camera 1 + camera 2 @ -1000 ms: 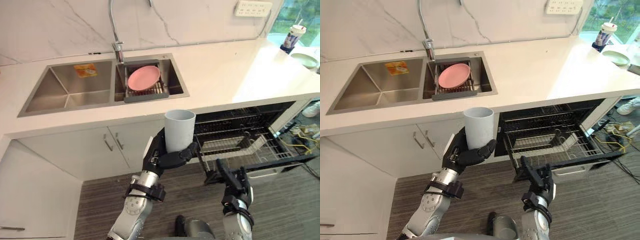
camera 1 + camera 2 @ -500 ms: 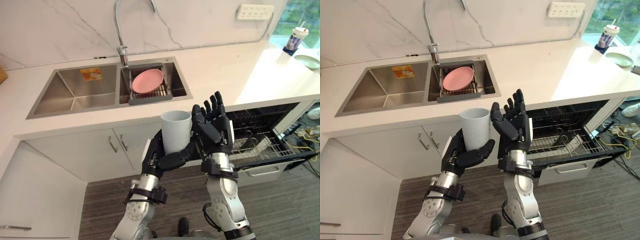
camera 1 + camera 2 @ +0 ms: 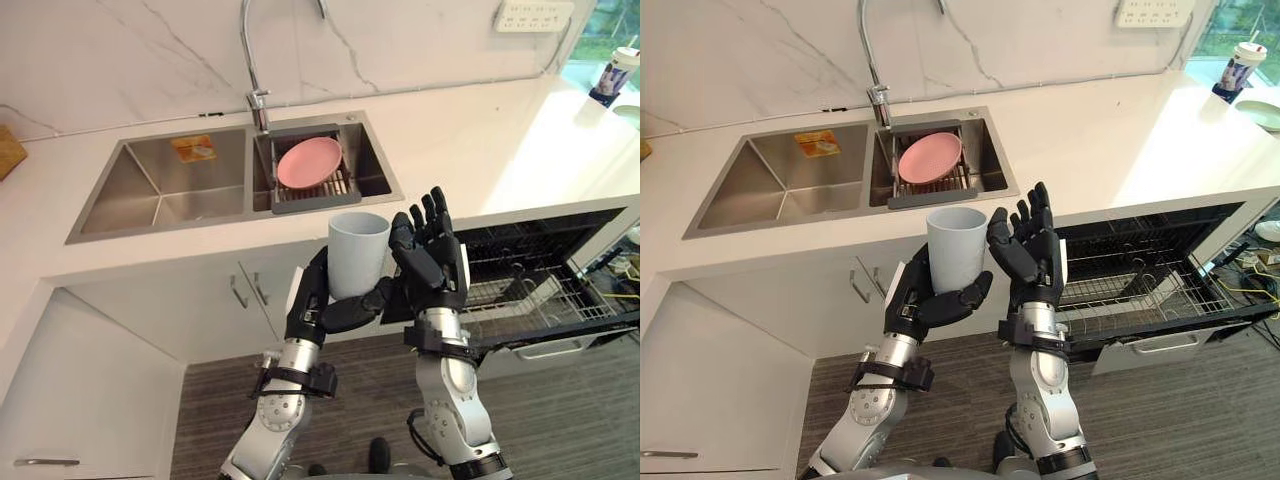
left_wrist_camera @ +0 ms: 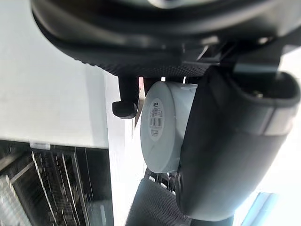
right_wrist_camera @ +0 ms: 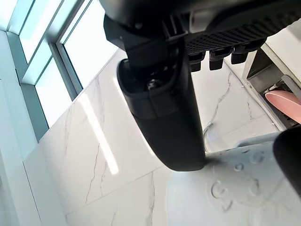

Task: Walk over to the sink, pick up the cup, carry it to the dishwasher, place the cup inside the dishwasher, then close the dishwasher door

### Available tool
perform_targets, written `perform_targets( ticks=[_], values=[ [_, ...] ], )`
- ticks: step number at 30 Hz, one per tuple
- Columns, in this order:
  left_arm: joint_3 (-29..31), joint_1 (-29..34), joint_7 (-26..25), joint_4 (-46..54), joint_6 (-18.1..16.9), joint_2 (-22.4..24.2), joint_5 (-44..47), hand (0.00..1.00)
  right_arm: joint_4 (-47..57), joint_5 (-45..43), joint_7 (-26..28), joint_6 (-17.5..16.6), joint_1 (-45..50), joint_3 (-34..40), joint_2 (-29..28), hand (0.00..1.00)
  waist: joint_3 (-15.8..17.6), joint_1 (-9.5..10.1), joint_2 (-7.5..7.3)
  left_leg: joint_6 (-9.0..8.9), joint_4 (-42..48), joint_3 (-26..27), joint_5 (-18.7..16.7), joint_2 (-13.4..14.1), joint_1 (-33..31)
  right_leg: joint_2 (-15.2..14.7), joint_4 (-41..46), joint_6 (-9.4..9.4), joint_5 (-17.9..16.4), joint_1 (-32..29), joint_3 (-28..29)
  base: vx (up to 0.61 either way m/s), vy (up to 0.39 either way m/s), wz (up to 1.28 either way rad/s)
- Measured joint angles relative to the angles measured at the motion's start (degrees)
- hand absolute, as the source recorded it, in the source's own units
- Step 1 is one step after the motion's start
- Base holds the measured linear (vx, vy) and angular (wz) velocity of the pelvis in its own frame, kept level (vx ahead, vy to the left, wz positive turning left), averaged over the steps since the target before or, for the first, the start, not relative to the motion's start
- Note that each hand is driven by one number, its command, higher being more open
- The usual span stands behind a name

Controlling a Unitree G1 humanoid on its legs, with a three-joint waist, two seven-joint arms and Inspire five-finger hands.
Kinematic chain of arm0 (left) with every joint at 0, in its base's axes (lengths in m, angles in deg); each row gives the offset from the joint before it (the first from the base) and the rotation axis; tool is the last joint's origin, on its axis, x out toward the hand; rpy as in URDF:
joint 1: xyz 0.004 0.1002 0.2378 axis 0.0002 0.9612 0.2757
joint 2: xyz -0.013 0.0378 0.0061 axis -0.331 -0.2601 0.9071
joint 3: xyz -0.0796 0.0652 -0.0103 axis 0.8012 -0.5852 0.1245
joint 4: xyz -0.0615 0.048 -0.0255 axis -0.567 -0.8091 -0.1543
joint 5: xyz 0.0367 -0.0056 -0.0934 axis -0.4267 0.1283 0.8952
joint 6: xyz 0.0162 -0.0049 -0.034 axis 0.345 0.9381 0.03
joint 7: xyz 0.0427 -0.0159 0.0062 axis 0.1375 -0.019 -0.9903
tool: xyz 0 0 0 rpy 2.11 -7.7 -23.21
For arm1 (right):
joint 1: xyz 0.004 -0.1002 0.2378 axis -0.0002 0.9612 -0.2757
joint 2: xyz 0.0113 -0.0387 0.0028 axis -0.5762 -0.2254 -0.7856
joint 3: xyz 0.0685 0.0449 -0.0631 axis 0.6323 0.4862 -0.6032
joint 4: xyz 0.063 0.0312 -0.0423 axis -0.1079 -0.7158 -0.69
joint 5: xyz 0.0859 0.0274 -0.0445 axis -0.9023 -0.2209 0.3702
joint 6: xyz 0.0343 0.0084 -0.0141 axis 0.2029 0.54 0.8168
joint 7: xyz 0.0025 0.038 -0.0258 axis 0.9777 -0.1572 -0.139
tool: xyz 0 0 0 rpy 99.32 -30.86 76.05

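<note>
A pale blue-grey cup (image 3: pixel 358 252) stands upright in my left hand (image 3: pixel 322 308), whose fingers and thumb curl round its lower half; the left wrist view shows its labelled bottom (image 4: pixel 162 123). The cup is held in front of the counter edge, below the sink (image 3: pixel 100 225). My right hand (image 3: pixel 432 262) is raised just right of the cup, open, its palm turned toward the cup's side. The dishwasher (image 3: pixel 545 262) stands open at the right with its wire rack pulled out over the lowered door (image 3: pixel 560 338).
A pink plate (image 3: pixel 310 162) lies in a drain rack in the sink's right basin, under the tall faucet (image 3: pixel 258 98). White cabinet doors (image 3: pixel 190 310) are below the counter. A paper cup (image 3: pixel 618 72) stands at the counter's far right end.
My right hand has risen from low by the open dishwasher to beside the cup. The cup stays in my left hand. The camera has turned a little, shifting the scene to the right.
</note>
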Motion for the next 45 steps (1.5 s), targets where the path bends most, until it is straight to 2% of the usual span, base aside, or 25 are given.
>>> perform_targets(
  ticks=[8,11,15,19,22,23,24,26,27,29,30,34,36,42,44,45],
  values=[
    [0.1,-0.3,-3.6,0.0,2.1,0.4,-3.5,0.0,-0.3,-0.3,-0.1,-0.1,0.0,-0.8,-0.1,1.0,-0.3,0.08,-0.53,0.0,0.0,0.1,0.0,0.0,0.9,0.0,0.0,0.01,0.1,0.9,0.1,0.0,0.004,0.0],
    [0.7,-0.7,-4.6,-0.2,3.3,0.4,-4.2,0.0,-0.3,-3.5,0.5,-0.3,-0.1,-2.1,-0.3,1.0,-0.6,0.14,-0.98,0.0,0.0,0.2,0.0,0.0,1.1,0.0,0.0,-0.02,0.2,1.2,0.2,-0.02,0.014,-0.01],
    [1.8,-1.4,-5.7,-1.6,4.9,0.4,-4.4,0.0,-0.2,-5.9,2.4,-0.3,-0.4,-3.7,-0.5,1.0,-1.1,0.53,-1.85,-0.01,0.1,1.0,0.0,0.1,1.5,0.2,-0.1,-0.11,0.5,1.3,1.0,-0.03,0.022,-0.1],
    [2.0,-2.7,-6.0,-6.0,7.2,0.4,-6.4,0.0,-0.2,-8.0,5.4,-0.3,-1.8,-5.4,-0.9,1.0,-1.4,0.71,-1.91,-0.01,0.2,1.7,0.0,0.2,1.6,0.2,-0.1,-0.04,0.8,1.2,1.7,-0.03,0.027,-0.1],
    [2.8,-2.7,-6.1,-7.6,6.9,0.3,-6.4,0.0,-0.7,-8.1,6.1,-0.1,-2.2,-5.1,-0.5,1.0,-1.8,0.85,-2.1,-0.11,0.0,1.9,0.1,0.2,1.7,0.2,-0.3,-0.07,0.9,1.1,1.8,-0.01,0.006,-0.01],
    [4.4,-2.8,-5.4,-9.0,6.9,0.0,-6.7,0.0,-1.8,-7.1,7.7,1.1,-0.6,-3.7,-0.3,1.0,-2.3,0.77,-2.21,-0.18,-0.3,2.1,0.1,0.2,1.8,0.2,-0.3,-0.07,0.9,0.8,2.1,-0.01,0.022,-0.11],
    [6.8,-2.7,-4.9,-11.0,6.9,0.2,-7.0,0.0,-3.1,-8.3,12.2,2.9,1.4,-0.6,-0.1,1.0,-2.6,0.68,-2.38,-0.23,-0.5,2.5,0.1,0.3,2.0,0.3,-0.3,-0.07,0.9,0.8,2.5,-0.01,0.022,-0.15],
    [10.0,-2.6,-4.9,-13.3,6.9,-0.2,-7.0,0.0,-5.9,-11.2,19.8,2.9,6.7,4.7,0.4,1.0,-2.6,0.46,-2.42,-0.25,-0.9,2.9,0.2,0.3,2.0,0.3,-0.3,-0.06,0.9,0.5,2.9,0.0,0.022,-0.14],
    [11.3,-2.6,-5.1,-14.3,7.1,-0.6,-7.0,0.0,-7.1,-11.4,21.0,2.9,8.8,6.0,1.3,1.0,-2.6,-0.14,-2.41,-0.25,-1.0,3.0,0.2,0.2,2.0,0.3,-0.4,-0.06,0.9,0.5,2.9,0.0,0.026,-0.1],
    [12.7,-2.6,-5.5,-14.9,7.8,-1.8,-7.0,0.0,-9.0,-11.1,21.0,3.1,10.5,6.4,2.6,1.0,-2.5,-1.52,-2.45,-0.32,-1.4,3.2,0.2,0.2,1.9,0.3,-0.4,-0.06,0.9,0.1,3.1,0.0,0.021,-0.06],
    [12.6,-2.7,-5.8,-15.0,8.0,-2.0,-7.2,0.0,-9.2,-8.2,19.9,3.4,10.9,6.1,2.6,1.0,-2.5,-1.99,-2.44,-0.37,-1.5,3.2,0.2,0.2,2.0,0.4,-0.4,-0.06,0.9,0.1,3.1,0.0,0.0,0.0],
    [9.3,-3.6,-6.5,-15.0,8.0,-0.6,-8.7,0.0,-9.5,2.3,13.7,4.6,8.3,0.9,2.5,1.0,-2.5,-1.61,-2.46,-0.39,-1.4,2.8,0.4,0.3,2.0,0.4,-0.4,-0.1,0.9,0.3,2.8,-0.01,0.007,0.05],
    [8.5,-3.7,-6.5,-15.0,8.0,0.0,-9.1,0.0,-10.0,4.7,11.1,5.2,6.9,-1.4,2.1,1.0,-2.6,-1.52,-2.49,-0.38,-1.4,2.4,0.5,0.2,2.1,0.3,-0.4,-0.11,0.9,0.6,2.3,-0.03,0.011,0.13],
    [7.9,-3.8,-6.5,-15.0,7.7,0.1,-13.3,0.0,-14.8,4.7,7.3,5.4,4.1,-3.7,0.5,1.0,-2.6,-0.6,-2.57,-0.36,-1.6,1.3,1.2,0.1,1.9,0.0,-0.4,-0.29,1.1,0.9,1.2,-0.03,0.012,0.1],
    [7.5,-3.8,-6.3,-14.9,7.4,0.1,-14.1,0.0,-15.5,3.5,7.7,5.0,4.1,-3.8,0.7,1.0,-2.6,-0.3,-2.58,-0.38,-1.8,1.0,1.3,0.1,1.8,0.0,-0.4,-0.34,1.1,0.8,0.9,-0.03,0.013,0.07],
    [7.5,-3.8,-5.9,-14.9,7.0,0.1,-14.9,0.0,-15.6,1.8,9.8,3.9,4.0,-3.5,1.0,1.0,-2.6,-0.27,-2.6,-0.4,-1.8,0.9,1.3,0.1,1.6,0.0,-0.4,-0.36,1.1,0.7,0.8,-0.04,0.015,0.07]
  ],
)
